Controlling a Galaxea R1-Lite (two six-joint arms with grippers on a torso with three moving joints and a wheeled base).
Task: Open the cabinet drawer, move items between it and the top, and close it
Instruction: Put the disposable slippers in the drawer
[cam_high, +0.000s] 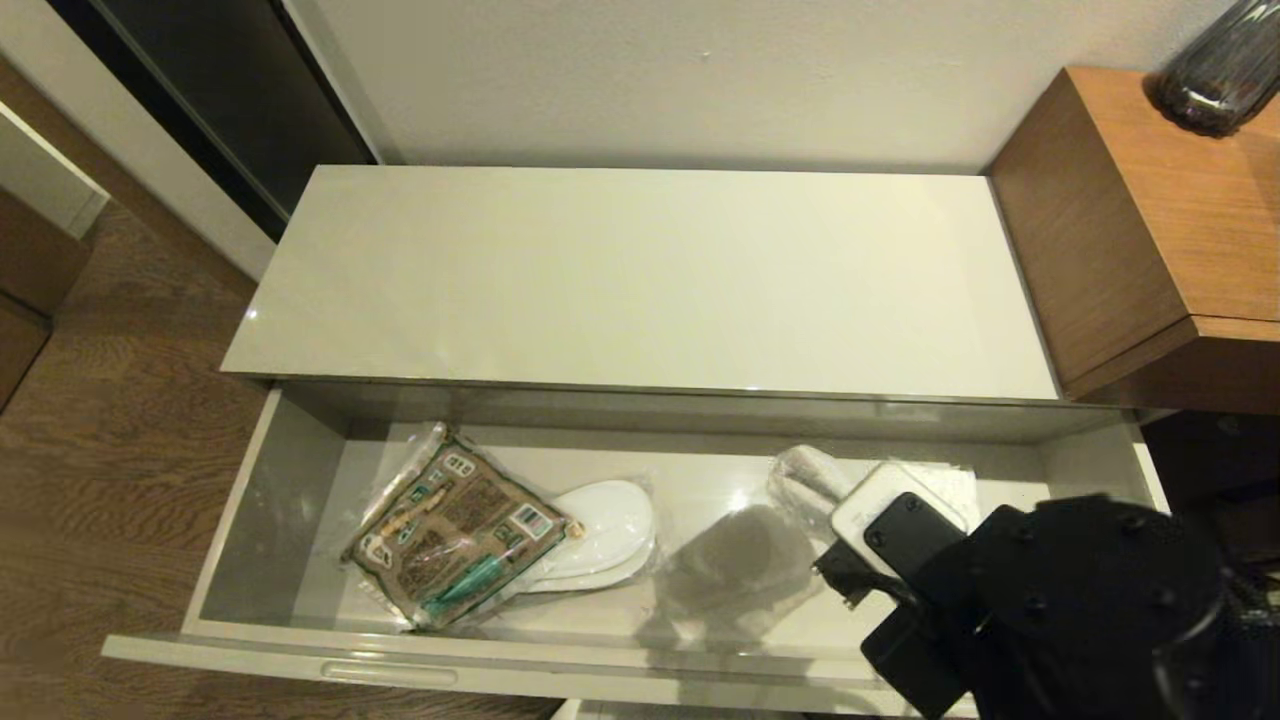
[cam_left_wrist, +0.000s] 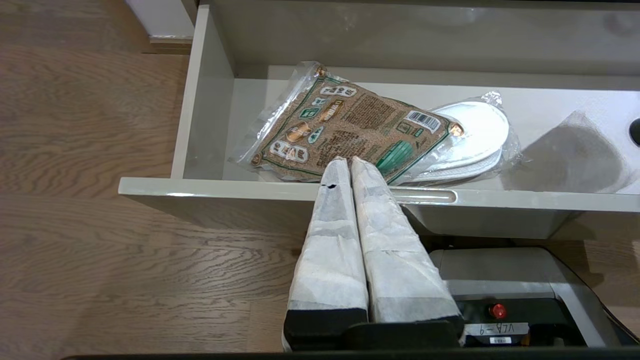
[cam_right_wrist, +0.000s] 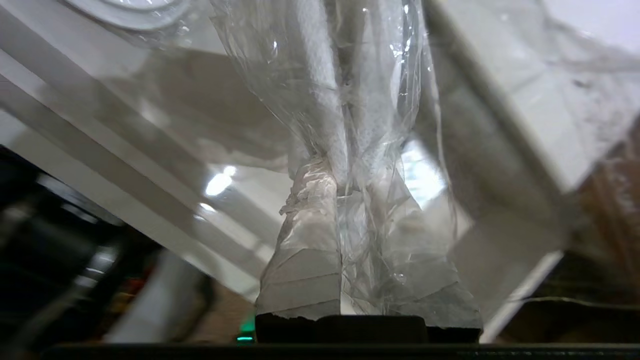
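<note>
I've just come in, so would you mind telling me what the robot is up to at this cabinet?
The cabinet drawer stands pulled open. The right gripper is shut on a wrapped slipper pair at the drawer's right end. Another wrapped slipper pair and the brown-and-green packet lying partly over it rest in the left half. The cabinet top holds none of these items. The left gripper is shut and parked in front of the drawer.

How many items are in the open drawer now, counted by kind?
Brown-and-green printed packet: 1
Wrapped white slipper pairs: 2, one lying partly under the packet, one held by the right claw at the drawer's right end
Pale patterned packet: 1
Total: 4
</note>
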